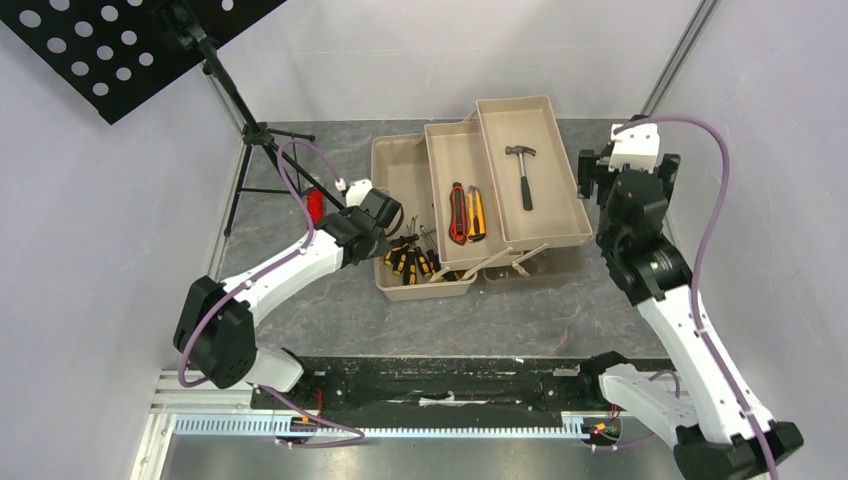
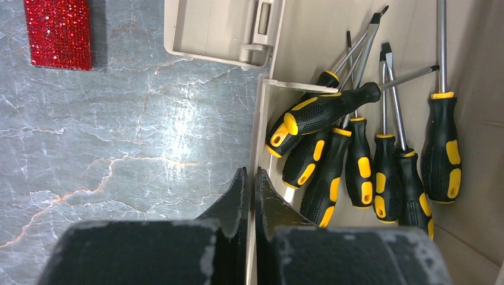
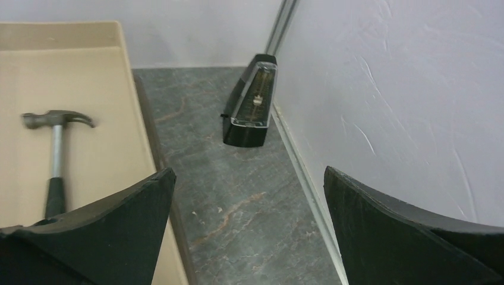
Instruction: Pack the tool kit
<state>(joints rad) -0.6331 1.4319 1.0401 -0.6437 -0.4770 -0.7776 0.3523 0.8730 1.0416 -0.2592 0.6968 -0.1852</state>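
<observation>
Toward the back of the table (image 1: 560, 310) the toolbox (image 1: 398, 165) stands open, its two trays fanned out to the right. The screwdrivers (image 2: 356, 160) are heaped in the base's near-left corner. The utility knives (image 1: 466, 213) lie side by side in the middle tray, and a hammer (image 1: 522, 175) lies in the far one.

The left gripper (image 2: 251, 175) sits at the base's left wall, its fingers pinched together on the thin rim, one outside and one inside. Bare stone lies to its left. A red glittery block (image 2: 58, 32) and the music stand (image 1: 250, 140) lie farther off on that side.

The right gripper (image 3: 248, 171) hangs spread wide and empty beside the far tray's outer edge. It is over a narrow strip of table that ends at the wall, where a metronome (image 3: 252, 104) stands.
</observation>
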